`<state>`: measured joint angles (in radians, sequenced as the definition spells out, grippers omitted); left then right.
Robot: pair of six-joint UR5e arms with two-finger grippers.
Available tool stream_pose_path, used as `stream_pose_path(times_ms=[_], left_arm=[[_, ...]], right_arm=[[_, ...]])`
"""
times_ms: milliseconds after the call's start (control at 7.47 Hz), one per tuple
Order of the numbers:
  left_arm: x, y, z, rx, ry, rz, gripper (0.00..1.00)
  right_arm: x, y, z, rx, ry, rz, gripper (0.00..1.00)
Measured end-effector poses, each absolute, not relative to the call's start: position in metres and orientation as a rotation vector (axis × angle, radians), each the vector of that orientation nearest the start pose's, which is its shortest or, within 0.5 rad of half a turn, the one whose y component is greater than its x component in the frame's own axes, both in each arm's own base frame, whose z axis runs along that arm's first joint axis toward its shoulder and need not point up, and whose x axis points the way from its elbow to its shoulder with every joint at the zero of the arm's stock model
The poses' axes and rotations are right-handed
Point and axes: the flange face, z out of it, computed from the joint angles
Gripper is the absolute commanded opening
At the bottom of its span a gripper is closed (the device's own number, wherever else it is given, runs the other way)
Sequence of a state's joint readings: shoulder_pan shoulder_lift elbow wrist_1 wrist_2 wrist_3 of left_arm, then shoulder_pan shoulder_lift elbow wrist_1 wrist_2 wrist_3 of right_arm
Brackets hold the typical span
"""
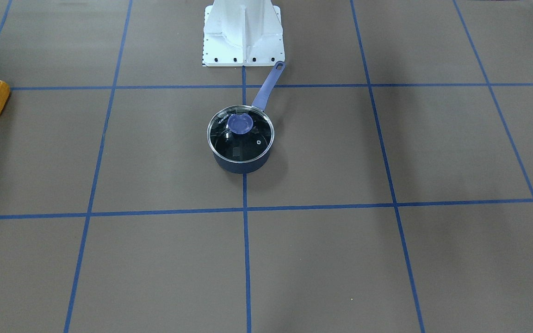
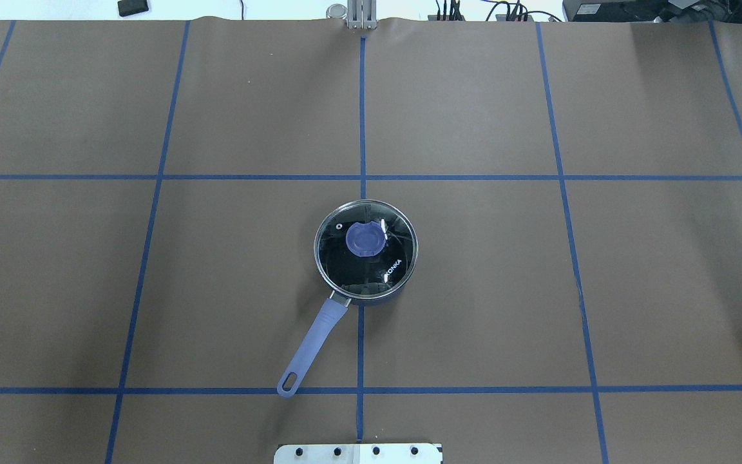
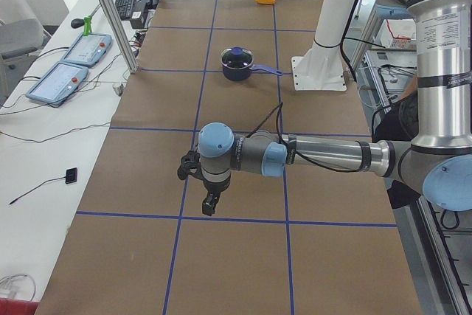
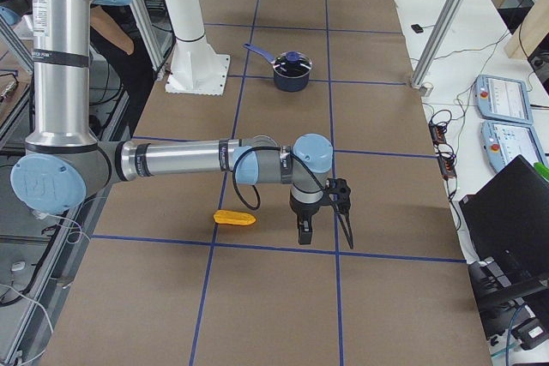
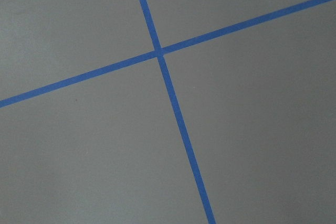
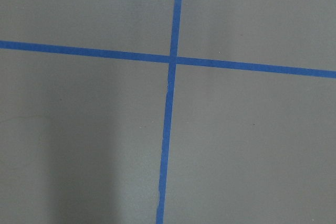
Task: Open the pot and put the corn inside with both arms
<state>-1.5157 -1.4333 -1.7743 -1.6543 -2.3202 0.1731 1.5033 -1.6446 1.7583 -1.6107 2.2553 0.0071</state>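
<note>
Where the counter (image 1: 387, 259) ends on the robot's right, the corn (image 4: 234, 218) lies flat on the brown surface, closer to the robot's edge than to the operators'. Just beyond it the right gripper (image 4: 324, 229) hangs pointing down over the blue tape grid (image 1: 244, 231), apart from the cob; from here I cannot tell whether its claw is spread or pressed together. Farther along, at the middle of the counter, the pot (image 1: 242, 165) stands upright with its glass lid (image 1: 241, 138) on. Its handle (image 1: 268, 88) runs back toward the white pedestal base (image 1: 243, 34) at the robot's edge. Toward the far left end, the left gripper (image 3: 209, 203) hangs over the tape, holding nothing I can see; its claw's state I cannot tell either.
</note>
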Motion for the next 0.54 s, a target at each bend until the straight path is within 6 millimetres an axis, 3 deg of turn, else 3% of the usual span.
stream_pose_path(times_ms=[268, 535], left_arm=[[-0.040, -0.450, 0.598, 0.218, 0.750, 0.284, 0.98], [-0.038, -0.471, 0.564, 0.286, 0.748, 0.309, 0.98]], right_arm=[[0.039, -0.469, 0.593, 0.081, -0.687, -0.096, 1.00], [0.038, -0.484, 0.563, 0.139, -0.684, -0.108, 1.00]])
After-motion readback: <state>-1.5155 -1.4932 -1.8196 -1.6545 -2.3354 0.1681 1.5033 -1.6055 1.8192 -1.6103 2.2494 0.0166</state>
